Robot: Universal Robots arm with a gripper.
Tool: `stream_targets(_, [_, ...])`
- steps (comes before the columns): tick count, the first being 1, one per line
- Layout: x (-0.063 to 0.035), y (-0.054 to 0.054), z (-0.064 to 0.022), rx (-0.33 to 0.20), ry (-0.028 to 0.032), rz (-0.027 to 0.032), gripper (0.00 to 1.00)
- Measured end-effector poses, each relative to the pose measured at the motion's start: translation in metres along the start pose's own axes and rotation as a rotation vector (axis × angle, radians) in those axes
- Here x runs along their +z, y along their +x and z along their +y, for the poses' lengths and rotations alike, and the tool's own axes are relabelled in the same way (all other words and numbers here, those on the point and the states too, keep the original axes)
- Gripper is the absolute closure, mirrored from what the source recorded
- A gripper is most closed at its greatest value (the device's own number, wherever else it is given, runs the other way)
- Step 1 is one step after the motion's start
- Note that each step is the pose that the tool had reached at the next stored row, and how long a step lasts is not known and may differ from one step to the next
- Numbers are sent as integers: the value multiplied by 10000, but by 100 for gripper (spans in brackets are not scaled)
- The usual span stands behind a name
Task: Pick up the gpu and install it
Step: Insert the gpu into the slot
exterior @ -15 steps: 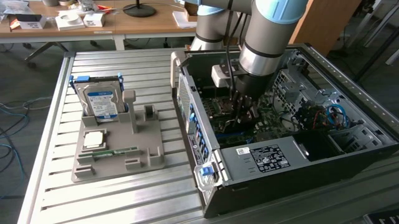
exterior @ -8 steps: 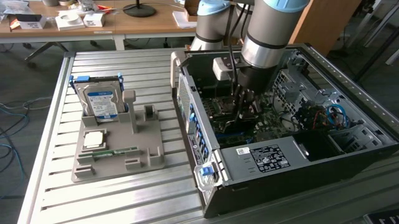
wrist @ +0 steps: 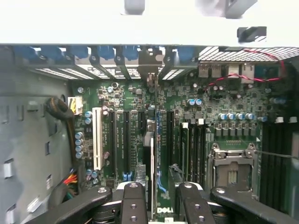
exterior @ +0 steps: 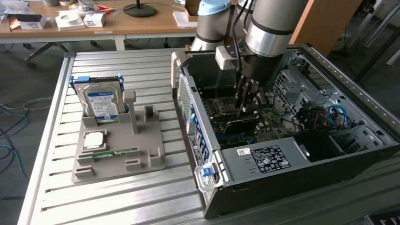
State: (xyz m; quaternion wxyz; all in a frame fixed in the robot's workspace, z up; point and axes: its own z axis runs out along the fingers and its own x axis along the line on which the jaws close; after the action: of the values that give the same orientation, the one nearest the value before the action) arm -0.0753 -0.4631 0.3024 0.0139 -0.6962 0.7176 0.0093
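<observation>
A: Start with the exterior view. Why is the arm reaching so deep into the computer case (exterior: 350, 140)?

B: The case lies on its side with the panel off, so the motherboard (exterior: 250, 126) faces up and the gripper (exterior: 245, 112) can come straight down over the expansion slots. It seems to have let go of the gpu (exterior: 240, 123), which shows as a dark flat slab just under the jaws, low over the board.

A: And the grey holder (exterior: 115, 154) on the desk (exterior: 125, 197)?

B: A moulded matte tray with upright slots. The hard drive (exterior: 102, 104), boxy metal with a blue-white label, stands on edge in one; a square processor (exterior: 93, 139) and a narrow green memory stick (exterior: 115, 153) lie flat in recesses. The other slot uprights stand vacant. The desk itself is ribbed aluminium.

A: Now the wrist view.

B: The camera looks down past the black linkages of the gripper (wrist: 159, 205). The jaws are partly closed, open around the gpu (wrist: 150, 154), seen edge-on as a thin card running away from the jaws, its metal bracket end towards the rear slot openings of the case.

A: So it's lined up?

B: It sits parallel with the long black slots (wrist: 125, 140), a few slots away from the white one (wrist: 97, 138). Whether it's seated I can't tell. The board is glossy green, studded with blue capacitors, with the steel-framed processor socket (wrist: 232, 165) off to one side.
</observation>
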Motion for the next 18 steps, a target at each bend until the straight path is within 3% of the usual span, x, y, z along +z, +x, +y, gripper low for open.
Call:
stream_targets(13, [-317,-11,-4,0,0,0,67])
stream_targets(18, [-338,-11,-5,0,1,-1,67])
